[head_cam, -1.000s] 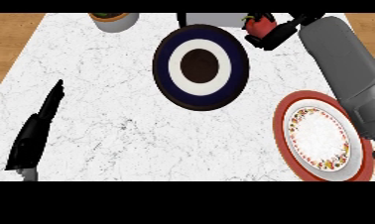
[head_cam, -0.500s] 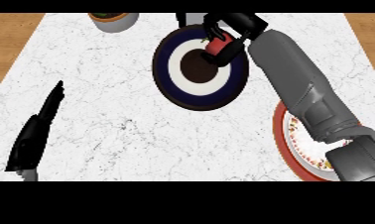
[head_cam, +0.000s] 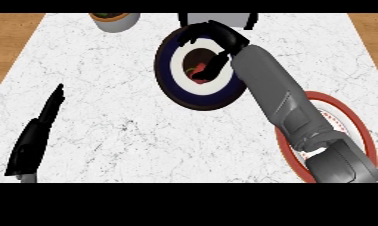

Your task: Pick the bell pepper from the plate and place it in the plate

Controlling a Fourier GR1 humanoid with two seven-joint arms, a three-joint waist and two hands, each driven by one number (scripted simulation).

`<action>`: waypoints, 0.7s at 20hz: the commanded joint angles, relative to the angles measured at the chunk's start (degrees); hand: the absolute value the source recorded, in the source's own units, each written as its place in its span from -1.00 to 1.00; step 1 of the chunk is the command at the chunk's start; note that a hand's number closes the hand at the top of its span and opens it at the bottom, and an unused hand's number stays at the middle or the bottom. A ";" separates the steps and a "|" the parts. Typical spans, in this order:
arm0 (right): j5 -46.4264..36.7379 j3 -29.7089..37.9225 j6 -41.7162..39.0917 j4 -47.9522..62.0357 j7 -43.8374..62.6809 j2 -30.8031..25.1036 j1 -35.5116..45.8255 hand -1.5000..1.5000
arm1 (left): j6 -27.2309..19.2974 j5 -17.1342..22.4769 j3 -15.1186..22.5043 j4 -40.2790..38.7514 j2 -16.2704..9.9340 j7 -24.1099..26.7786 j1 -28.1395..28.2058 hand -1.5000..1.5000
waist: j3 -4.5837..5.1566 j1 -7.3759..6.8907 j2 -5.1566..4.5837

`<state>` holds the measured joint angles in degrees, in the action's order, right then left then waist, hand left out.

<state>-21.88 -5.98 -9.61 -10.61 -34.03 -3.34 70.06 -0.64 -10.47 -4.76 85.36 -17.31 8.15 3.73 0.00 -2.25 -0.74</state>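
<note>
The red and green bell pepper (head_cam: pixel 197 73) sits low over the brown centre of the dark blue plate (head_cam: pixel 171 82), mostly hidden. My right hand (head_cam: pixel 218 39) reaches over that plate from the right, its fingers (head_cam: pixel 218 63) spread open and its thumb over the pepper. The right forearm crosses the red-rimmed patterned plate (head_cam: pixel 356 126) at the right and covers much of it. My left hand (head_cam: pixel 34 139) rests open at the lower left, away from both plates.
A grey bowl (head_cam: pixel 115 20) with dark contents stands at the back left of the white marble counter (head_cam: pixel 103 100). A grey and black object (head_cam: pixel 218 19) sits just behind the blue plate. Wooden floor shows past the counter's left and right edges.
My right hand has carried the bell pepper leftward from the back right and down over the blue plate's centre. The left hand has stayed still.
</note>
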 commanded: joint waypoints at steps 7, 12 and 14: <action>11.50 12.97 0.29 1.45 -0.97 -2.12 -0.99 -1.00 | 0.41 -0.23 -0.18 1.57 0.14 -0.84 0.04 0.00 | -0.05 -0.85 -0.48; 16.61 18.60 -4.33 2.76 1.89 -9.59 -0.48 -1.00 | -0.38 -1.24 0.86 1.28 1.39 -1.57 -1.53 0.00 | -0.06 -0.48 -0.68; 18.81 20.88 -8.20 3.93 1.96 -12.37 -1.38 -1.00 | 0.96 -0.01 -0.64 0.85 -0.10 1.32 0.11 0.00 | -0.09 -1.80 -1.22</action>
<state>-7.07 10.64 -13.19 -8.12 -32.75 -11.11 69.35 -0.24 -10.81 -4.93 86.63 -16.97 7.35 3.27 -0.06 -3.07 -1.41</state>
